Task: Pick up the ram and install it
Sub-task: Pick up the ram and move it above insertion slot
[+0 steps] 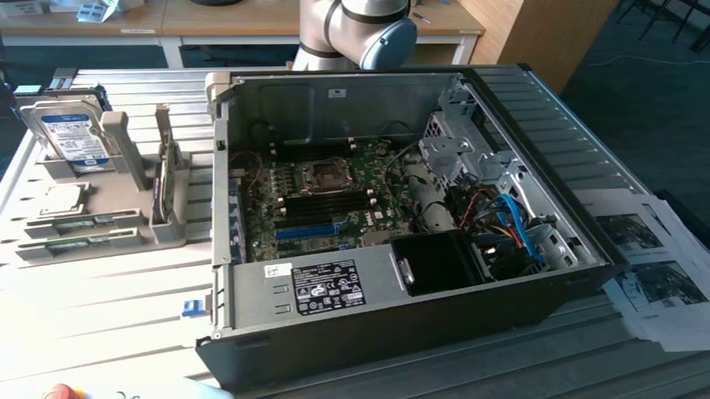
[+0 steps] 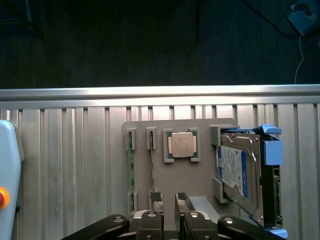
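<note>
Over grey plastic holder point(image 2: 205, 170), hovering near long thin green ram stick point(image 2: 131, 167) with black metal claw point(image 2: 169, 198) slightly parted, gripping nothing.

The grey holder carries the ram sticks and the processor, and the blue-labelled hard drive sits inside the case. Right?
No. The blue-labelled hard drive stands in the grey holder, outside the case, as the exterior view shows. The ram sticks and processor are in the holder.

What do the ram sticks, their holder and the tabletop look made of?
Ram sticks: green circuit board seen edge-on, likely fibreglass laminate. Holder: uniform matte grey with blocky slots, probably plastic. Tabletop: ribbed silvery slats catching glare, likely bare aluminium.
</note>
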Robot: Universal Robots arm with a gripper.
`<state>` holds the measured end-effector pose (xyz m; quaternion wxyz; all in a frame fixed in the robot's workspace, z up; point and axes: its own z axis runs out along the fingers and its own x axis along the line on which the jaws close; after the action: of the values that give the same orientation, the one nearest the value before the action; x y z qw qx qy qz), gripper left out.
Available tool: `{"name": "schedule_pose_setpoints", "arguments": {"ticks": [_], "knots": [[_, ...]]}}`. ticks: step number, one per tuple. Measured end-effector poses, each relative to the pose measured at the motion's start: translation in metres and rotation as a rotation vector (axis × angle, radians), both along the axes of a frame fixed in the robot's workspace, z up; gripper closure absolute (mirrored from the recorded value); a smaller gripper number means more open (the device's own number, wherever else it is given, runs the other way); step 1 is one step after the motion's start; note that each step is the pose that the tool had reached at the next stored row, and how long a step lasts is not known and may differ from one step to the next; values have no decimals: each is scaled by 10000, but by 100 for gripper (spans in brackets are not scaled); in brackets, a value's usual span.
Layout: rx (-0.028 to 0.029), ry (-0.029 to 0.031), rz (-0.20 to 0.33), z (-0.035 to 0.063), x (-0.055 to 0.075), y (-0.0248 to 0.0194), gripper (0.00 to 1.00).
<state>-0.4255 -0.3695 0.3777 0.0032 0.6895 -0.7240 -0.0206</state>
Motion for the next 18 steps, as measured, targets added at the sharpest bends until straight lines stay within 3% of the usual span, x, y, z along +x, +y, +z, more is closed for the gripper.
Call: {"name": "schedule_pose_setpoints", "arguments": {"ticks": [18], "knots": [[0, 0, 0, -258, 0, 0, 76]]}}
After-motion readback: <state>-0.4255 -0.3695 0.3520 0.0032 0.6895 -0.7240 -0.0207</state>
